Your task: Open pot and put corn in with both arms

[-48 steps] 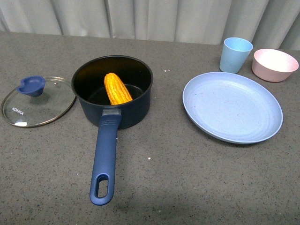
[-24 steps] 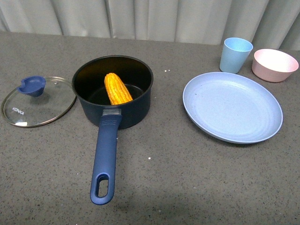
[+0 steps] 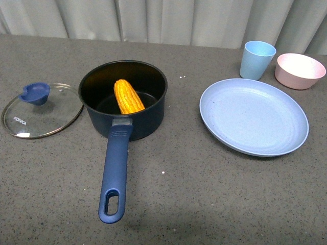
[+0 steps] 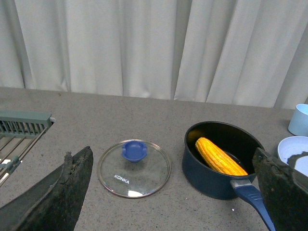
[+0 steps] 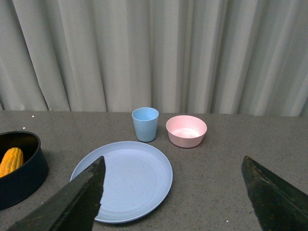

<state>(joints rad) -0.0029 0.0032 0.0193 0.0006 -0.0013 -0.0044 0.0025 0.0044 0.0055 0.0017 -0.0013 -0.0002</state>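
The dark navy pot (image 3: pixel 140 122) stands open on the grey table, its long blue handle (image 3: pixel 114 173) pointing toward me. The yellow-orange corn (image 3: pixel 127 96) lies inside it, leaning on the wall; it also shows in the left wrist view (image 4: pixel 219 156) and partly in the right wrist view (image 5: pixel 10 161). The glass lid (image 3: pixel 42 109) with a blue knob (image 3: pixel 34 93) lies flat on the table left of the pot. Neither arm shows in the front view. My left gripper (image 4: pixel 175 192) is open and empty, held back from the lid and pot. My right gripper (image 5: pixel 175 192) is open and empty, back from the plate.
A light blue plate (image 3: pixel 254 116) lies right of the pot. A light blue cup (image 3: pixel 257 59) and a pink bowl (image 3: pixel 299 70) stand behind it. A grey curtain hangs along the table's far edge. A metal rack (image 4: pixel 19 132) shows at the side in the left wrist view.
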